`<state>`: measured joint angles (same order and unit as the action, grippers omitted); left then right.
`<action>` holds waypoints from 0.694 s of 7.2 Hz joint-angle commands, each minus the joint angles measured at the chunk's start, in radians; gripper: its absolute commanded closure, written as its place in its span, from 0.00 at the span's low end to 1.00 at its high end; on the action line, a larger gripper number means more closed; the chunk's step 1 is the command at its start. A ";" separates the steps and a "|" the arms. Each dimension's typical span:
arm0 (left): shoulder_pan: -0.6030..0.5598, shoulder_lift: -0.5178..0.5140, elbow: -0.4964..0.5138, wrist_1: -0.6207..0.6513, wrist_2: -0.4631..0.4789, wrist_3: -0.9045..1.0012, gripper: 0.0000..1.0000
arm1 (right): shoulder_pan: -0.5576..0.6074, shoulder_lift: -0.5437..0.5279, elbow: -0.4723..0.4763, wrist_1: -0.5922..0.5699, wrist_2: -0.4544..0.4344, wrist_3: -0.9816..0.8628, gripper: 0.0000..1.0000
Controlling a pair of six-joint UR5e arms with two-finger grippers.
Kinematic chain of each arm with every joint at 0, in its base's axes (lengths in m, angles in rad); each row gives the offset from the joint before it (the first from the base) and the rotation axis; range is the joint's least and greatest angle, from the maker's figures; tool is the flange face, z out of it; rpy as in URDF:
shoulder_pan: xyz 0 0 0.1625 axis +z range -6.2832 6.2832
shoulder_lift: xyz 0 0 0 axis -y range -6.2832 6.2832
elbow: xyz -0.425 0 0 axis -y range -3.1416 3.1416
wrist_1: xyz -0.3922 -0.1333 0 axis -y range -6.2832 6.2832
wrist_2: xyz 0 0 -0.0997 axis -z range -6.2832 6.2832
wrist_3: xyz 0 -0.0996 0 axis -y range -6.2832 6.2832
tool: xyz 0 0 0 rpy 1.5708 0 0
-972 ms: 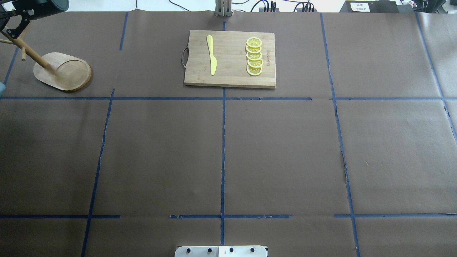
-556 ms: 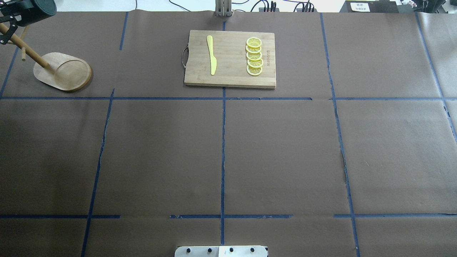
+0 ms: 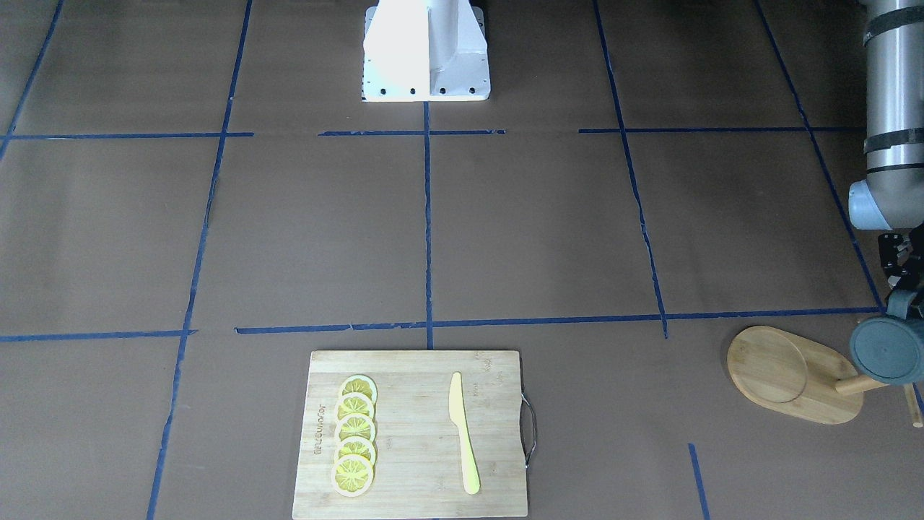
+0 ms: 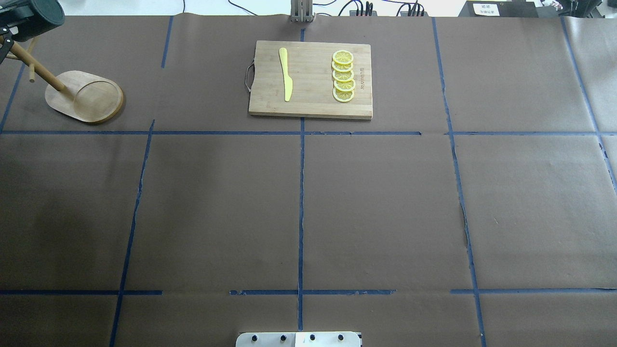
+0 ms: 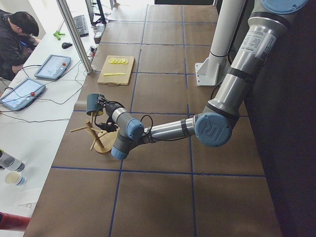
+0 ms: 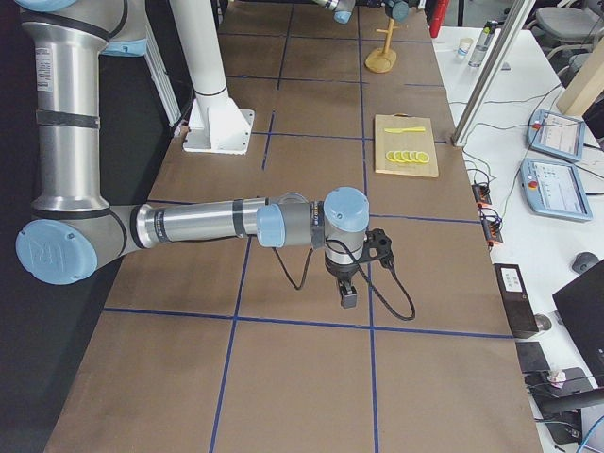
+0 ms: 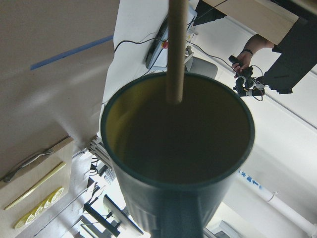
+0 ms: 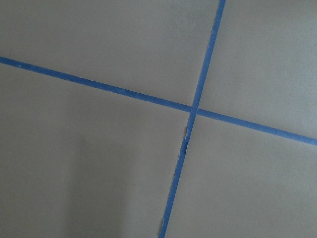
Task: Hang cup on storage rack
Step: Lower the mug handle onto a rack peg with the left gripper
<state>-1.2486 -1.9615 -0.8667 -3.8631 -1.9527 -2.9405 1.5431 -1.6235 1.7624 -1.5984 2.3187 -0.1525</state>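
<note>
Alignment matters most here, I judge. The cup (image 4: 42, 14) should travel along the line of the peg (image 7: 177, 49) so its rim does not knock the thin wood and tip the light storage rack (image 4: 62, 91). The grip should not open until the peg clearly bears the weight.

At the table's far left corner, the left gripper (image 3: 902, 296) carries the cup clear of the table, and by that I take it as clamped on the cup, though its fingers are mostly hidden. The cup hangs above the upper end of the tilted-looking post (image 4: 38, 70), with the rack's oval base just beside and below. In the left wrist view the peg comes down from the top and ends over the yellow inside of the mouth. Whether its tip has entered the cup I cannot tell, and the handle is out of sight.

Further right, well apart, a cutting board (image 4: 270, 108) holds a yellow knife (image 4: 286, 74) and lemon slices (image 4: 343, 76).

The right gripper (image 6: 347, 294) hovers low over bare taped paper, far from the cup, and its fingers are wide apart.
</note>
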 commanded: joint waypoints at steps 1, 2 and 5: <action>0.000 0.013 0.020 -0.024 0.001 -0.002 0.99 | 0.002 0.001 0.002 0.000 0.001 0.001 0.00; 0.000 0.015 0.026 -0.029 0.001 -0.002 0.98 | 0.000 0.001 0.002 0.000 0.001 0.001 0.00; 0.000 0.021 0.063 -0.036 0.001 -0.008 0.93 | 0.000 0.001 0.002 0.000 -0.001 0.001 0.00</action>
<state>-1.2487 -1.9417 -0.8234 -3.8981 -1.9512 -2.9435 1.5437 -1.6234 1.7637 -1.5984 2.3184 -0.1518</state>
